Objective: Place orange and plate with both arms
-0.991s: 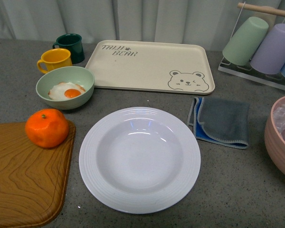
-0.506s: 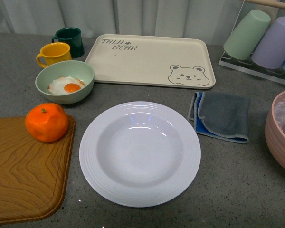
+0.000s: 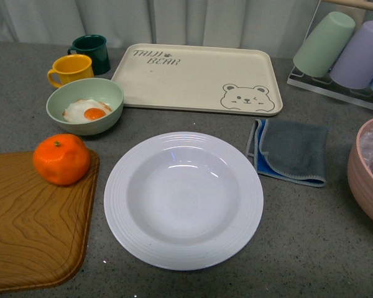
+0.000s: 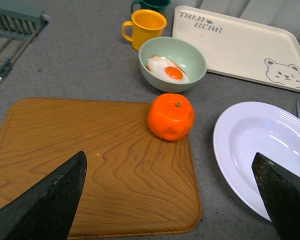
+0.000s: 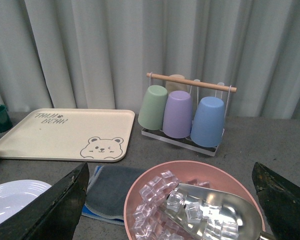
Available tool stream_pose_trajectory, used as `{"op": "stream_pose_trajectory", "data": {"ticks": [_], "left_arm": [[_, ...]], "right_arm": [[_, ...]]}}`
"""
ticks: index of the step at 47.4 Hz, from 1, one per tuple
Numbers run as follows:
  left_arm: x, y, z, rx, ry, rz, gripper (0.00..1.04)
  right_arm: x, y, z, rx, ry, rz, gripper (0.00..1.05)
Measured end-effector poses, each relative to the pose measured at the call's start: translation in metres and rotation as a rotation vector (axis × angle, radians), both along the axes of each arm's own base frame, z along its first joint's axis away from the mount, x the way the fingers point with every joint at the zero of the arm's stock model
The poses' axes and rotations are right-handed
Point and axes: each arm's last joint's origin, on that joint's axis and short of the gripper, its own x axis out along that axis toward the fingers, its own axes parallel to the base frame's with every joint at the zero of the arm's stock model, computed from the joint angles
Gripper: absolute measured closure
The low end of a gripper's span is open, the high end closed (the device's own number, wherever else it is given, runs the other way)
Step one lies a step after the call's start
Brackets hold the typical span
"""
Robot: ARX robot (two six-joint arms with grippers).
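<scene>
- The orange (image 3: 61, 159) is sitting on the far right corner of the wooden board (image 3: 31, 230), which is lying at the near left corner of the desk. It is resting with its stem spot up, so it is not rolling.
- The plate (image 3: 121, 205) is lying empty by the middle of the desk's near edge. It is just beside the board and apart from the orange, with its hollow facing up and ready to take the fruit.
- The left gripper (image 4: 168, 154) is hanging above the board with its fingers spread wide and holding nothing. The orange is lying ahead of the gap, which is probably why this arm is lining up on that side.
- The right gripper (image 5: 170, 165) is likewise spread apart and empty, hovering toward the right edge over a pink bowl of ice (image 5: 140, 185). Only a sliver of the plate is showing in its view, so its aim on the rim is hard to judge.
- Nothing is being touched, so the task is looking barely begun. I am judging that the left arm is going for the orange and the right for the plate.
- The cream bear tray (image 3: 199, 77) is lying toward the far edge and may be serving as the set-down spot.
</scene>
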Motion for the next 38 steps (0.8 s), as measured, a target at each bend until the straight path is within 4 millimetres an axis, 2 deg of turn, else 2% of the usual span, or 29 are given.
{"op": "stream_pose_trajectory", "data": {"ticks": [8, 13, 18, 25, 38], "left_arm": [[0.026, -0.007, 0.005, -0.031, 0.028, -0.031, 0.07], [0.051, -0.012, 0.005, -0.053, 0.066, -0.062, 0.07], [0.088, -0.019, -0.004, -0.045, 0.164, -0.117, 0.07], [0.122, -0.023, -0.015, -0.025, 0.263, -0.131, 0.07], [0.166, -0.028, -0.036, -0.034, 0.377, -0.153, 0.07]], "right_arm": [[0.0, 0.0, 0.0, 0.0, 0.0, 0.0, 0.09], [0.0, 0.0, 0.0, 0.0, 0.0, 0.0, 0.09], [0.0, 0.0, 0.0, 0.0, 0.0, 0.0, 0.09], [0.0, 0.0, 0.0, 0.0, 0.0, 0.0, 0.09], [0.0, 0.0, 0.0, 0.0, 0.0, 0.0, 0.09]]}}
